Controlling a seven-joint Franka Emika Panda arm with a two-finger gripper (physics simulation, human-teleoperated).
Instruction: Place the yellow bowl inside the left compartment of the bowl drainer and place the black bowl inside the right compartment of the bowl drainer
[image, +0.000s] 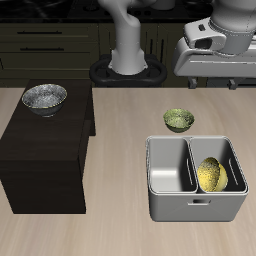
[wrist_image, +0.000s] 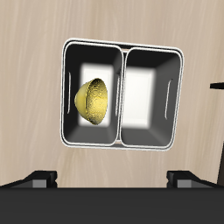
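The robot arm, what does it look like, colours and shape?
The arm is glossy white and rounded, rising from a dark round base. Its head is blocky, white and grey with dark joints. The tool shows black finger tips only.

Front-high overview, wrist straight-down view, both sharing the bowl drainer (image: 195, 190).

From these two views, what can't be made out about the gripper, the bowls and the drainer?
- Gripper: only the finger ends show in the wrist view, cut by the edge; exterior view shows the hand and two spread finger tips, but the fingers' full shape is unclear.
- Black bowl: outside the wrist view; its inside is too small to read.
- Yellow bowl: leans in a well of the bowl drainer; its underside is hidden.
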